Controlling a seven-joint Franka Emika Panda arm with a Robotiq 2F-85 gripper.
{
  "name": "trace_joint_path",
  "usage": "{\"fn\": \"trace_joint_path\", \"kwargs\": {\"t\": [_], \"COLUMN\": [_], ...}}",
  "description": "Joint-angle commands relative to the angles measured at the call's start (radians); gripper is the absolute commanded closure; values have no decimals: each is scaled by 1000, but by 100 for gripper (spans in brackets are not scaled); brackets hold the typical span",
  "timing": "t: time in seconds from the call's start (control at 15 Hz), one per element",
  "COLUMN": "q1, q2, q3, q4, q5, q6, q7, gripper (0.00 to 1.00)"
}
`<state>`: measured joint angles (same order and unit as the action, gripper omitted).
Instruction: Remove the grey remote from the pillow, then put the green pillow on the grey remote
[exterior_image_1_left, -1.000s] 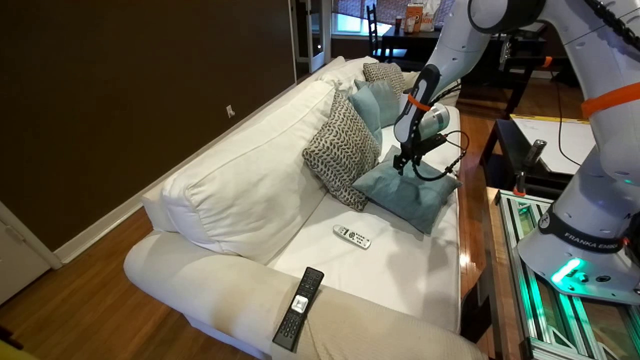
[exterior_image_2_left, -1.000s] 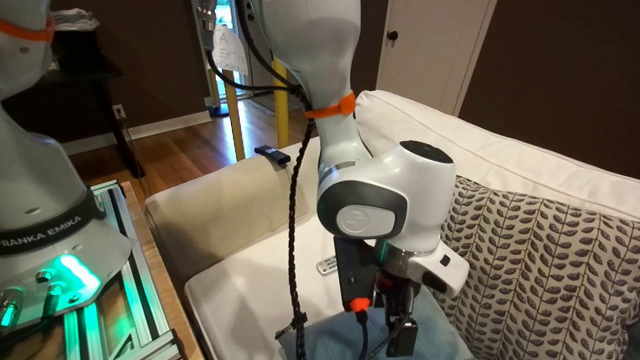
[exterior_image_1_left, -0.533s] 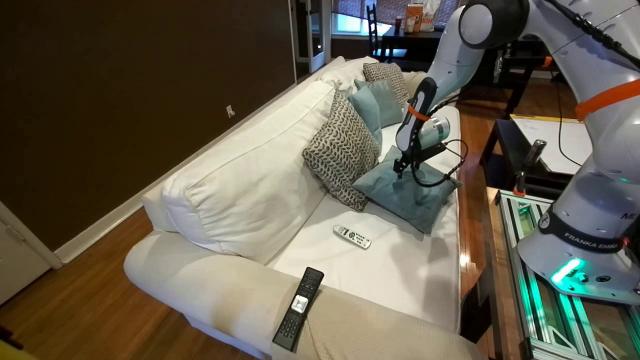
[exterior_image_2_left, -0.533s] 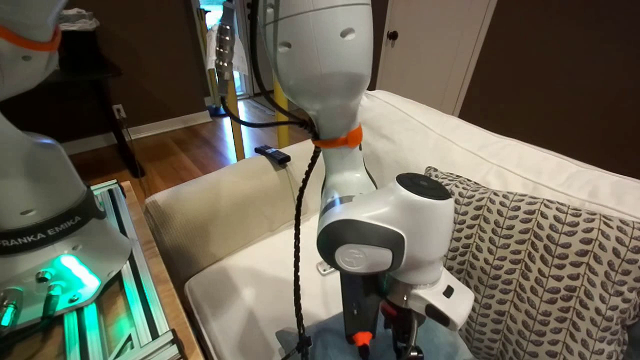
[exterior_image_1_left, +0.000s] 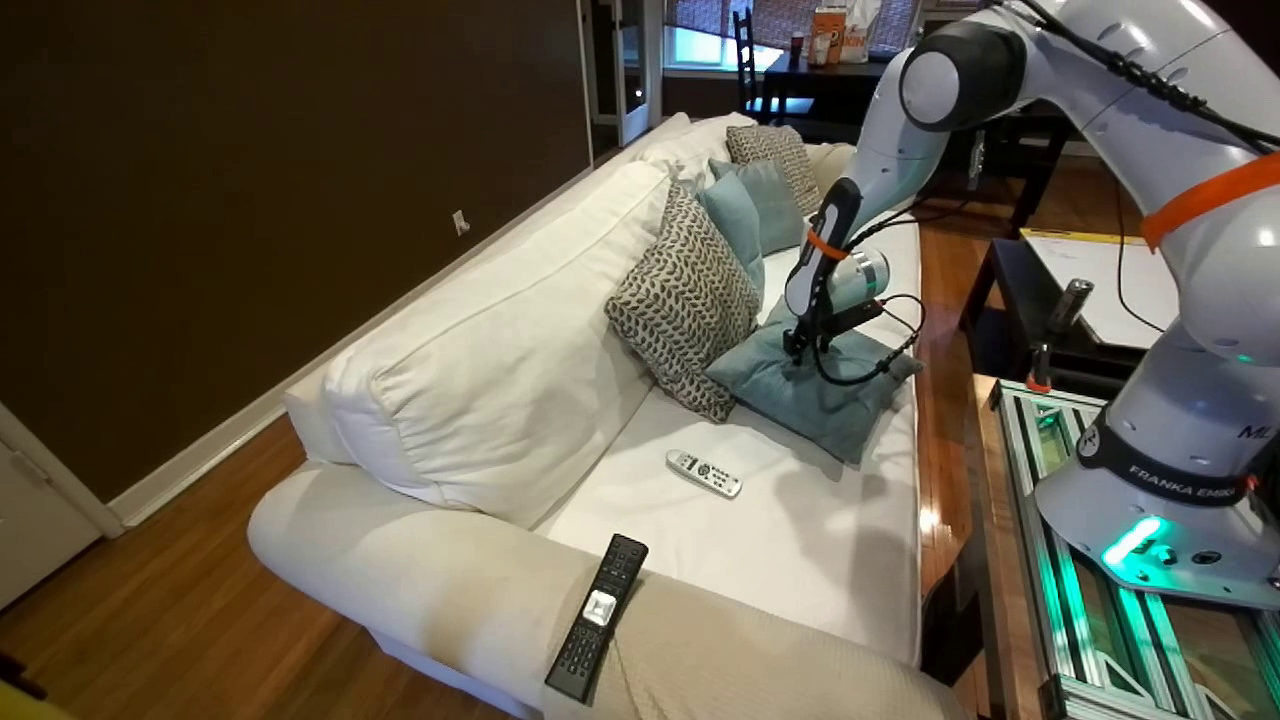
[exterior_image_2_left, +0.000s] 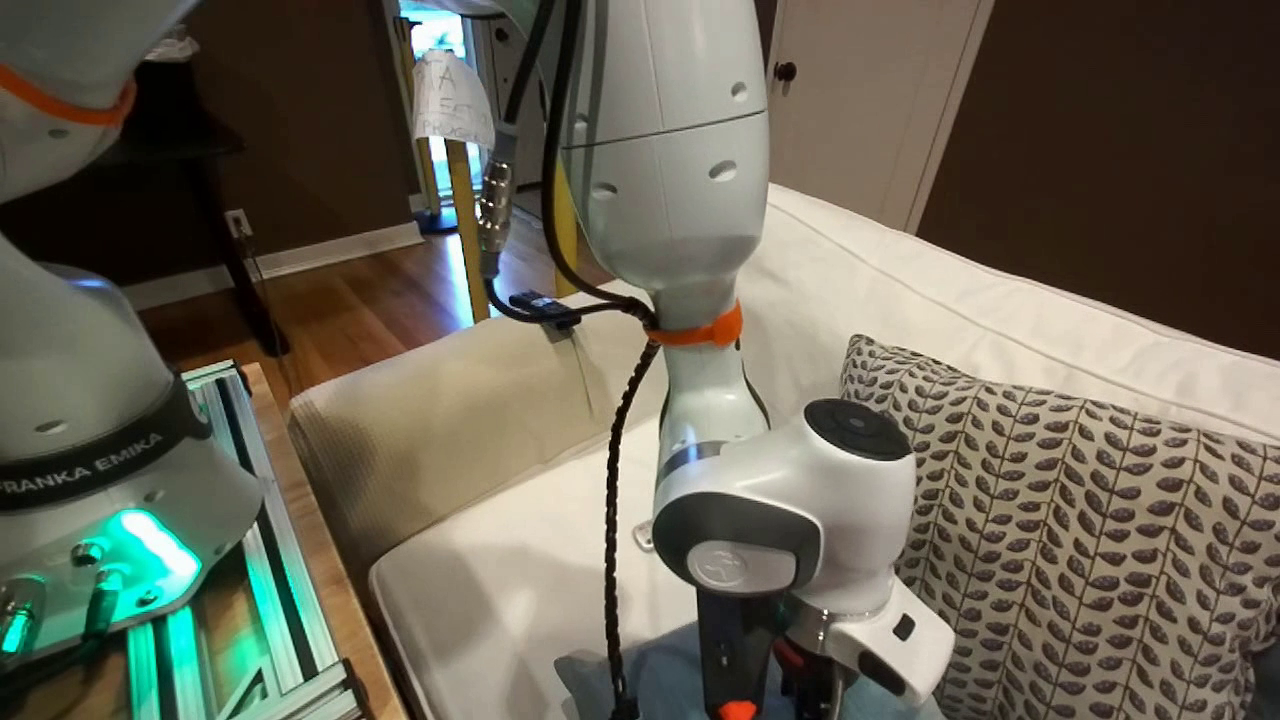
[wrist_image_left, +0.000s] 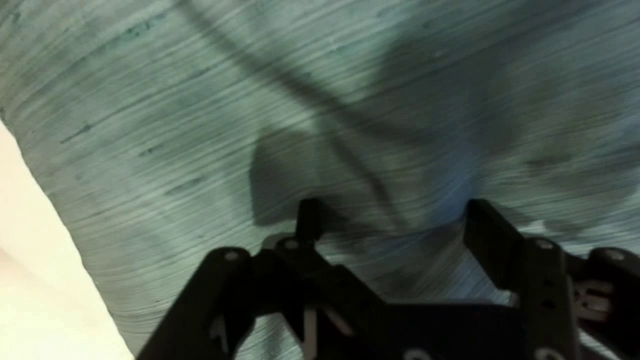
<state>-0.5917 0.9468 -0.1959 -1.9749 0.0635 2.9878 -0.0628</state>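
fingers parted at green pillow, grey remote nearby

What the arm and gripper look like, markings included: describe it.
The arm is pale grey and white, rounded, with dark joint caps and orange bands. A black braided cable runs along it. Its base bears white FRANKA EMIKA lettering and a green light. The gripper is black, with two jointed fingers.

The pillow is dusty blue-green, the sofa white. The grey remote carries dark buttons; the black remote shows one bright patch (silver, mid-body). Rows of dark leaves pattern the pale cushion. The pincer is black, the wall deep brown.
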Motion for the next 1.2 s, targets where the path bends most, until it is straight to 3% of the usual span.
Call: {"fn": "trace_joint_path", "kwargs": {"t": [0.0,0.4,0.73,1.13], "q1": [-31,-67,-77,-59], "q2": [62,53,15,-133], "q3": [28,66,80,86], "q4": [70,83,90,28], "q5": [19,24,26,66], "q6": [-12,-48,-150,-314], "q7": [1,-12,-23,-10], "gripper": [56,99,99,99]}}
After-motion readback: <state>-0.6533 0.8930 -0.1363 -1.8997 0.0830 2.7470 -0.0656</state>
